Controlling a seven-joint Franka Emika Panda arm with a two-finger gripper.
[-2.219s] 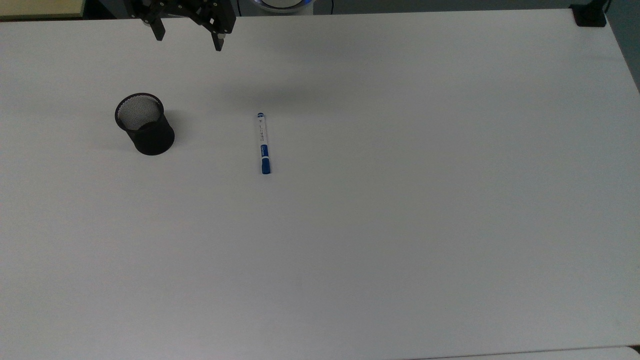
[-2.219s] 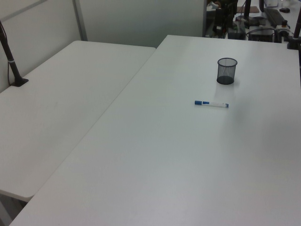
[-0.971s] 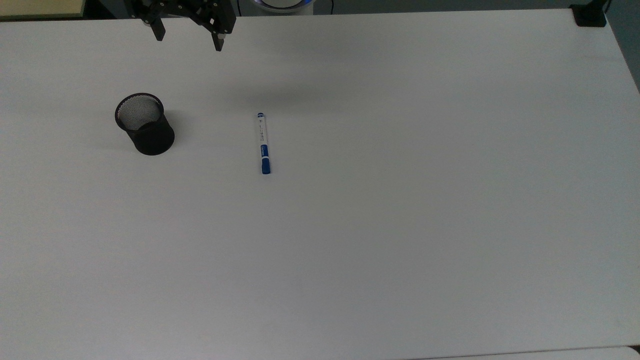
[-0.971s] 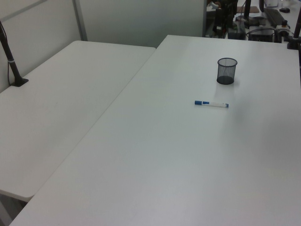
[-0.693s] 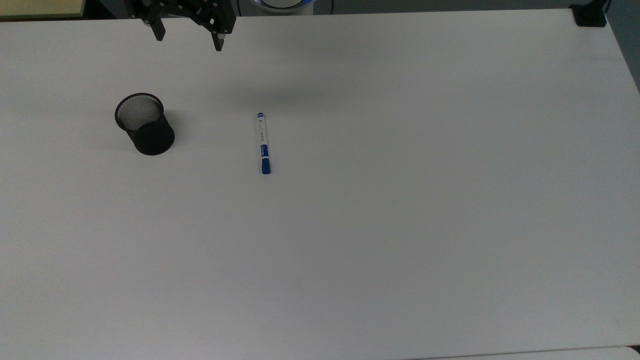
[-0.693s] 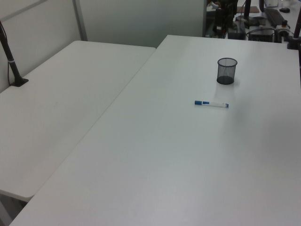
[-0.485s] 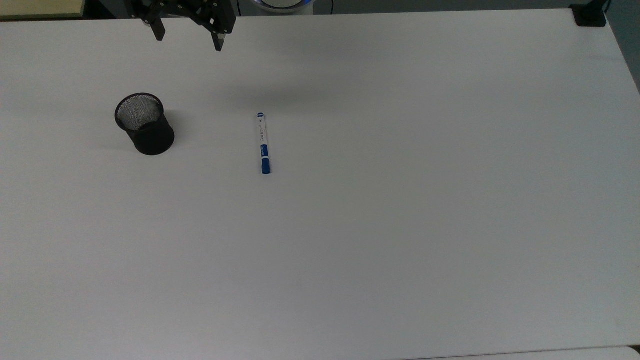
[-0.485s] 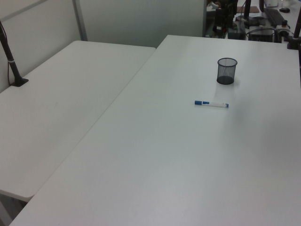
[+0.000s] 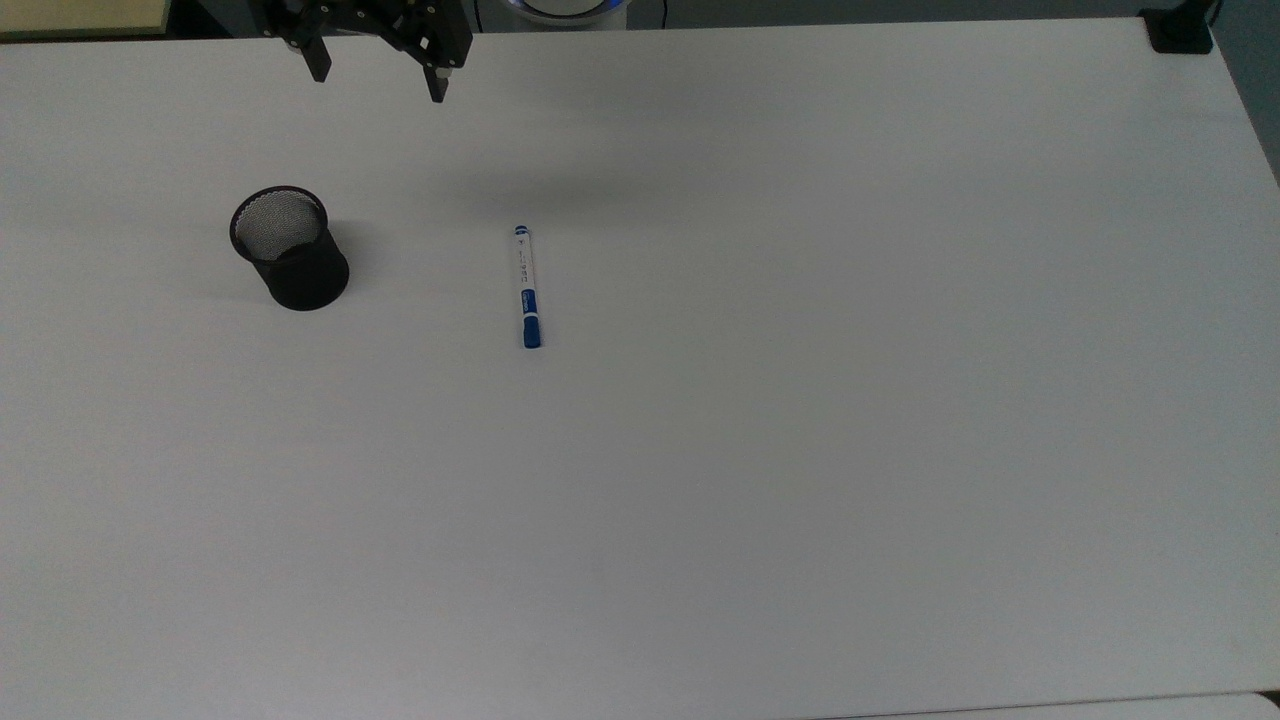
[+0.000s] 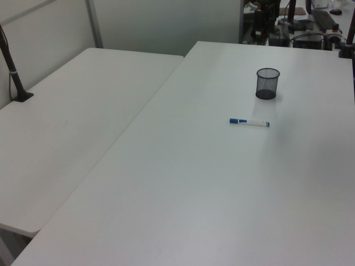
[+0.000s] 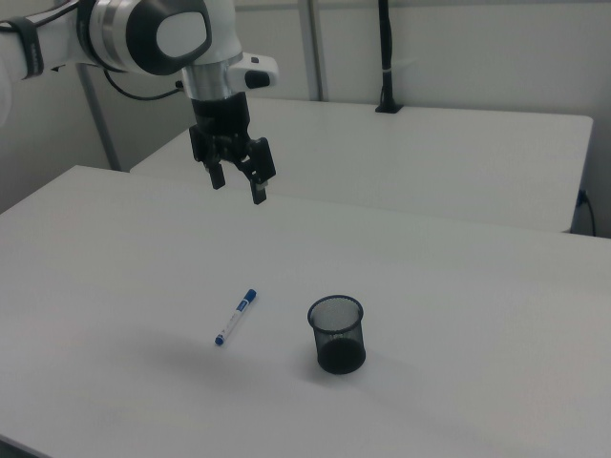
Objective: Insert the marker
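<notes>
The claw (image 11: 238, 186) hangs high above the bench (image 9: 800, 450), pointing down, fingers spread and empty. The marker (image 9: 526, 287) lies flat mid-bench, well apart from the mesh cup (image 9: 289, 248).

Soft, even overhead light fills all views, with no glare on the white table (image 9: 800, 450). Shadows are faint: a diffuse grey smudge in the top view lies near the far edge, above the marker (image 9: 526, 286), and the mesh cup (image 9: 288, 248) casts a weak one beside its base. The top view dims slightly toward its corners.
</notes>
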